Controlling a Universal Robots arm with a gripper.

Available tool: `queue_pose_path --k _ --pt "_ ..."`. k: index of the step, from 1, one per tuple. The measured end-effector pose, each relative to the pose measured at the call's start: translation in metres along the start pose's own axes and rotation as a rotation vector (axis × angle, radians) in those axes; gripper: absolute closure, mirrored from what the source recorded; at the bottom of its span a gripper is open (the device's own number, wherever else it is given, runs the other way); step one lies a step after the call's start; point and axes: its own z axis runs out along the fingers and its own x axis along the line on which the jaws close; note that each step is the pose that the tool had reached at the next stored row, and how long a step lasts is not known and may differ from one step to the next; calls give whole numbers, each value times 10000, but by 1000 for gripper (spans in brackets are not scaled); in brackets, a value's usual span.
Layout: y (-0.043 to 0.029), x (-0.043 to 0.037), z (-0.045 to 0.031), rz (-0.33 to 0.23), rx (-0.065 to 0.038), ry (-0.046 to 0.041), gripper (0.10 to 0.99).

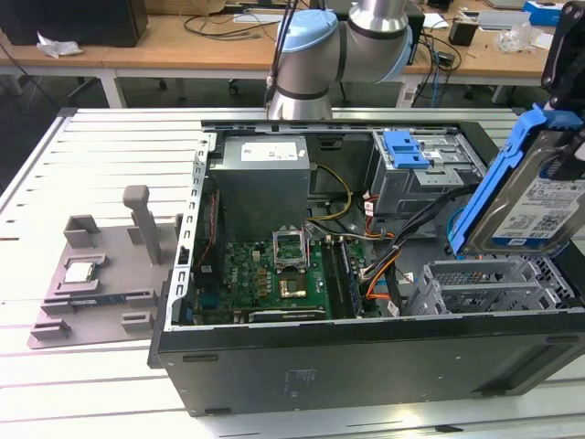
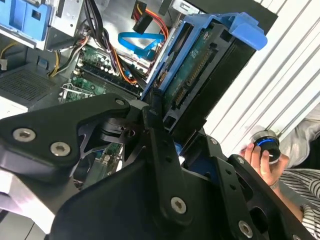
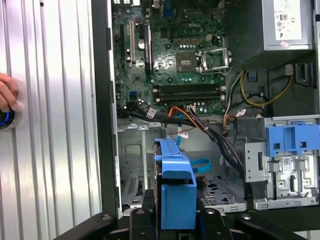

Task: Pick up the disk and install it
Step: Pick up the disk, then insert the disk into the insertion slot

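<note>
- Gripper point(image 3: 176, 212): pincer clamped on the disk point(image 3: 172, 165), one black finger on each side of its blue rail frame; the first wrist view shows this plainly.
- Disk posn: held in the air, tilted steeply, label side facing the exterior view point(image 1: 535, 197). It sits at that view's right end of the open PC case point(image 1: 366, 366), above the lower grey drive bay point(image 1: 489, 283). Not seated in any bay.
- In the second wrist view the disk's point(image 2: 200, 70) circuit-board side and connector edge face the cam, with a black finger point(image 2: 156, 117) against its side.
- Case interior: motherboard point(image 1: 274, 274) w/ open CPU socket, power supply point(image 1: 260, 174) and upper grey cage w/ blue latch point(image 1: 420, 155), the latter near the disk but apart from it.
- Orange, black and blue cables point(image 3: 200, 130) run btwn the board and the bays.
- Grey fixture tray point(image 1: 91, 283) lies on the slatted table point(image 1: 91, 155), just beside the case at the exterior view's left, w/ a small square chip point(image 1: 80, 272) in it.
- A person's hand point(image 2: 257, 160) rests on a round blue-lit device point(image 2: 265, 142) on the table outside the case.
</note>
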Motion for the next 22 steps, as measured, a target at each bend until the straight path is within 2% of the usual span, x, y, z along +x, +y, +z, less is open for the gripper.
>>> queue_pose_path --k 2,5,8,22 --pt "34 34 56 1 -3 3 718" --pt "49 72 132 0 -9 4 718" --pt "63 76 183 0 -10 4 718" --pt "66 77 192 1 -9 5 718"
